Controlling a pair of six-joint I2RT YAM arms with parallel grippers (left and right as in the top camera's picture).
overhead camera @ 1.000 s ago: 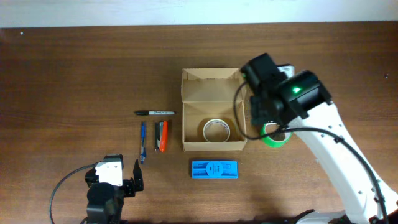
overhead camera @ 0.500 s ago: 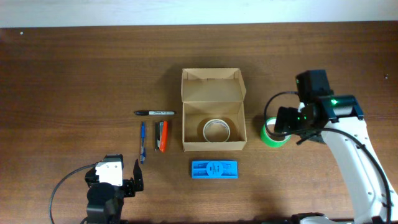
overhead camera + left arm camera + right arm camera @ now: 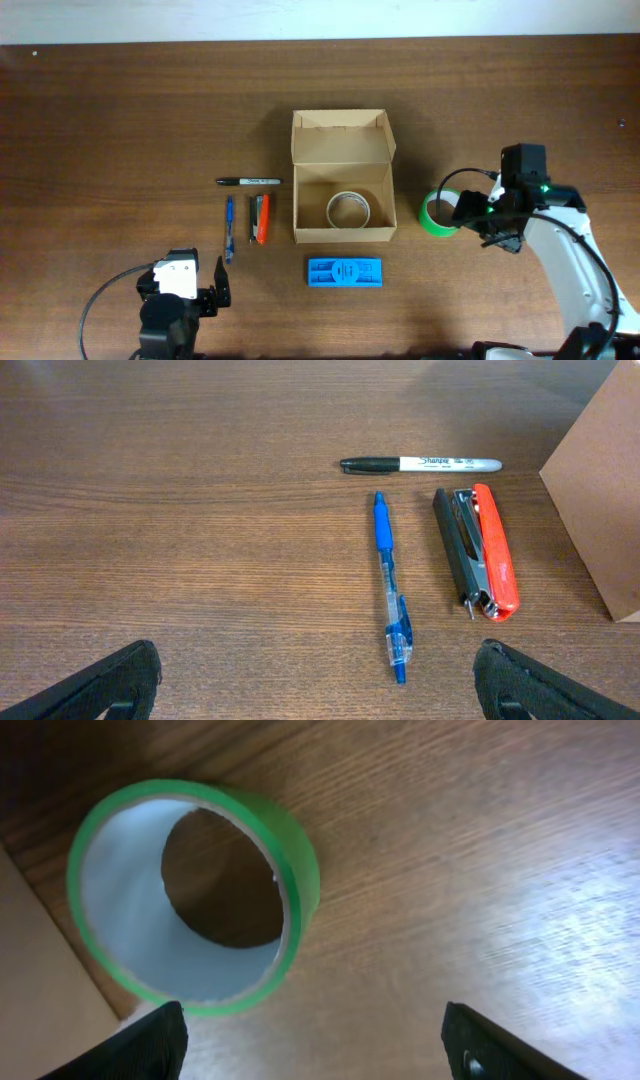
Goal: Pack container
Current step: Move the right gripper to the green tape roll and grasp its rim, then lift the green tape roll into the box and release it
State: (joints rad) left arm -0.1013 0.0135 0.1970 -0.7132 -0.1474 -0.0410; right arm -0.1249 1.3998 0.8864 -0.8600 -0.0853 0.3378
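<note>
Both my right pincer (image 3: 320,1045) and my left pincer (image 3: 320,690) gape wide, holding nothing. My right one hangs over a green tape roll (image 3: 298,870), which lies flat on the table (image 3: 480,870) just beside the right wall of the cardboard box (image 3: 340,150), not touching it. That box sits near the middle of the table, its lid flap swung back, with a white tape roll (image 3: 331,211) lying inside. My left one looks at a black marker (image 3: 420,463), a blue pen (image 3: 390,585) and a red-and-black stapler (image 3: 478,550), set close together left of the box. A flat blue case (image 3: 344,272) lies on the table on the near side of the box, apart from it.
</note>
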